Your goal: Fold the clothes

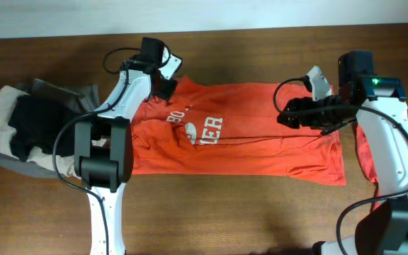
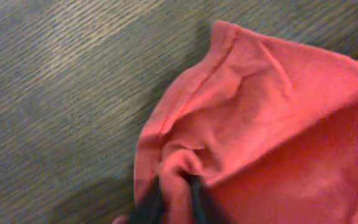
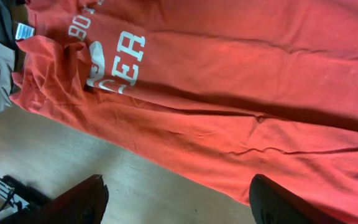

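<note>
An orange-red T-shirt [image 1: 253, 138] with white letters lies spread flat across the middle of the table. My left gripper [image 1: 167, 88] is at its far left corner. In the left wrist view the dark fingers are shut on a pinched fold of the red cloth [image 2: 175, 186], beside the hem. My right gripper [image 1: 285, 113] hovers over the shirt's right part. Its fingers [image 3: 84, 200] stand wide apart with nothing between them, above the shirt's cloth. A second red garment [image 1: 365, 152] shows at the right edge, partly behind the right arm.
A pile of beige, black and grey clothes [image 1: 20, 127] lies at the left end of the wooden table [image 1: 232, 212]. Both arm bases stand at the near edge. A cable loops above the right gripper.
</note>
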Motion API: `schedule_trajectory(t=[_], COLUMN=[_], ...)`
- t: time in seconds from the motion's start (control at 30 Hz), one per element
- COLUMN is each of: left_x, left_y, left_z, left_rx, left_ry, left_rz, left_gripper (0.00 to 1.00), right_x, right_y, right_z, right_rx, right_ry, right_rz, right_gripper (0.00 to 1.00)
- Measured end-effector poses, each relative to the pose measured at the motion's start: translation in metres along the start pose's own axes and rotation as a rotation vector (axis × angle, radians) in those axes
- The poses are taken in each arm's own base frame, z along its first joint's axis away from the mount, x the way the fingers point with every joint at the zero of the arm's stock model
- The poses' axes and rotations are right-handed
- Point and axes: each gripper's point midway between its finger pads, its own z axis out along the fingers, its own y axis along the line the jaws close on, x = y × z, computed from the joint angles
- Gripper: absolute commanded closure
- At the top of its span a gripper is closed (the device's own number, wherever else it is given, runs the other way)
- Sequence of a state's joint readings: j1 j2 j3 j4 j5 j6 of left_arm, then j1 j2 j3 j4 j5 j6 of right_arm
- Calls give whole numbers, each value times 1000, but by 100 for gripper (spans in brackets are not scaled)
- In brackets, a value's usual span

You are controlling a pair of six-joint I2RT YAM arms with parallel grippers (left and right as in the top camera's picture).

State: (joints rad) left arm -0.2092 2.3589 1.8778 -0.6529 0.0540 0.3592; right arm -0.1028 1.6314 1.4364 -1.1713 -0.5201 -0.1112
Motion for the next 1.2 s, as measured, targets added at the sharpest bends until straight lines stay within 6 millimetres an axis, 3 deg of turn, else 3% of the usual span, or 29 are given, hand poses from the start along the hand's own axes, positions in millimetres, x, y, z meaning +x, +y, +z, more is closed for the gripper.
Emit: schedule_trajectory(t=[0.23,0.47,0.7,0.73,0.83,0.97,1.03,1.07,1.2], left_x=[-14,-28,2,7,22,43,42,40,11], left_y=[6,9,-12,-15,-27,-37,-37,-36,-26], left_z=[-15,-51,-80,-80,-83,-89,-89,-88,-81], left_rx=[-15,-24,29,39,68,101,99,96,51], left_ry=[-13,-27,113,133,205,295,291,281,163], left_rz=[29,38,46,47,40,29,28,28,22], left_gripper=[96,96,94,84,72,72,69,57,41], right_x=[1,1,1,1,1,1,1,1,2], right_y=[0,0,0,0,0,0,0,0,0], right_z=[0,0,0,0,0,0,0,0,0], right_rx=[0,0,0,0,0,0,0,0,-1], right_ry=[3,3,3,3,3,3,3,3,6], right_rz=[1,1,1,1,2,2,1,2,3], right_gripper=[22,23,22,22,23,22,23,22,22])
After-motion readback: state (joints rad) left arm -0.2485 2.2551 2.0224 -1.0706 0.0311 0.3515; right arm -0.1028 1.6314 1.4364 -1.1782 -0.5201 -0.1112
